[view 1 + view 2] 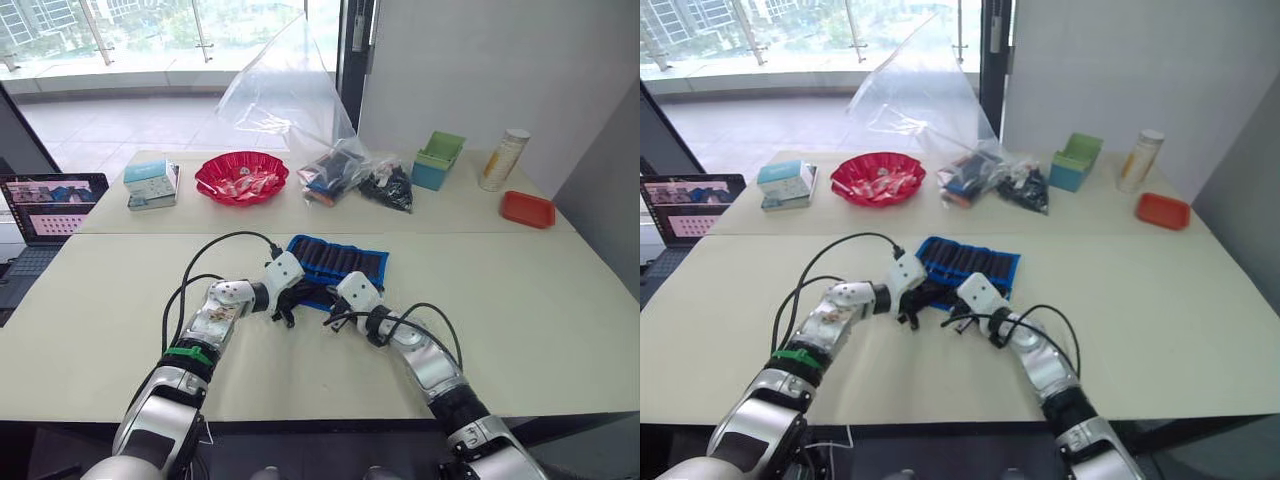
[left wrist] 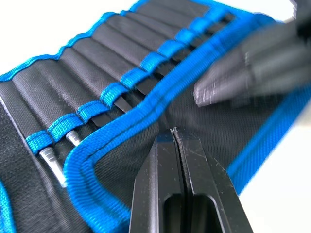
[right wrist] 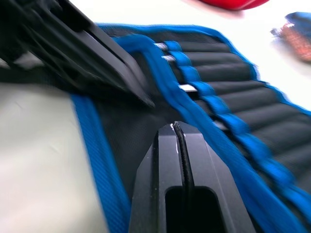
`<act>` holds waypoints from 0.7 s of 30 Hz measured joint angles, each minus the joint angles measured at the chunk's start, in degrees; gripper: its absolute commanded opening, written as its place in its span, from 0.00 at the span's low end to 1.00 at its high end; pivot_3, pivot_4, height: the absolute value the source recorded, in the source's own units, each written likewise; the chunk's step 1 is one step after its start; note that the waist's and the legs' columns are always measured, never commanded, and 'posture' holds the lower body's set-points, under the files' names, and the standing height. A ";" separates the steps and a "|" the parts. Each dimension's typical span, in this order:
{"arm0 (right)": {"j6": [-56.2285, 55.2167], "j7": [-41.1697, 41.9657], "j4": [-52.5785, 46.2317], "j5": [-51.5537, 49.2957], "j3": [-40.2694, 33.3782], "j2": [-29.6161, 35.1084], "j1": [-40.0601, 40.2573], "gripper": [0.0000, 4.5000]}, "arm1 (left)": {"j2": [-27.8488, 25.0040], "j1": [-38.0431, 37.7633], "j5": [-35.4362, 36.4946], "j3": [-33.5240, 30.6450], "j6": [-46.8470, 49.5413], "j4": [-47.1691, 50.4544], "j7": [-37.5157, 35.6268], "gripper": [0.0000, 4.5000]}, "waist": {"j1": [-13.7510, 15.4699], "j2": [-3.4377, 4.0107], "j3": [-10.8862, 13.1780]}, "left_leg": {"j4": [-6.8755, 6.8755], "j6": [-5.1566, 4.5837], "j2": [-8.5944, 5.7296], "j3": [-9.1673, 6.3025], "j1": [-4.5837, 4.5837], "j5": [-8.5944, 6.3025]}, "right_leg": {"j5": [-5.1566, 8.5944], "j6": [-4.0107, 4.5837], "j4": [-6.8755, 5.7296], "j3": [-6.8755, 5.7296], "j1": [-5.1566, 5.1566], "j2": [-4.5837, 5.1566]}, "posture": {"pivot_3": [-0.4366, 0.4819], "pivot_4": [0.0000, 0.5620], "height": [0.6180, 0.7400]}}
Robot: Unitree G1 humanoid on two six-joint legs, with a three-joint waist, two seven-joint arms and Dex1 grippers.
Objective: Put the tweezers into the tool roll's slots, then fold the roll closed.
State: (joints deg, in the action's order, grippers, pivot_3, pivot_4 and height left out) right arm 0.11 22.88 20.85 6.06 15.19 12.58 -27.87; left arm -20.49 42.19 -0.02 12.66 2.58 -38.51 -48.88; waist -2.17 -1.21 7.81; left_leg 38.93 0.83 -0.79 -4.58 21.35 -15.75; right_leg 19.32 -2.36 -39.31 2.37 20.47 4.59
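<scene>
Left end effector [image 2: 176, 133] pinched on woven tool roll [image 2: 146, 97].

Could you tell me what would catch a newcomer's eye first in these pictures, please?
First, the tool roll with bright blue edging, lying open mid-table with both end effectors at its near flap: the left end effector shut on the fabric, and the right end effector, shut on nothing, moving over it. Metal tweezers tips peek from the slots. Behind, a red bowl and a large clear plastic bag stand out on the far table.
</scene>
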 measured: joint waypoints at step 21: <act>5.97 5.27 -17.65 -11.99 -10.09 1.25 3.44 0.00 | -3.06 -3.93 9.68 -10.33 9.98 14.78 -2.38 0.00 | -0.53 0.11 -0.27 | 0.03 0.31 0.16 0.04 0.97 0.17 | 0.00 0.00 -0.42 0.06 0.93 -0.13 | 0.48 0.27 1.00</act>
State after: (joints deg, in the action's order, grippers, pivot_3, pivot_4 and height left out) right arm 6.08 28.15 3.21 -5.93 5.10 13.82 -24.43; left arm -23.55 38.26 9.66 2.33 12.56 -23.73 -51.26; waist -2.71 -1.10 7.53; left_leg 38.96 1.13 -0.63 -4.54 22.33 -15.57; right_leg 19.32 -2.36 -39.73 2.43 21.40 4.46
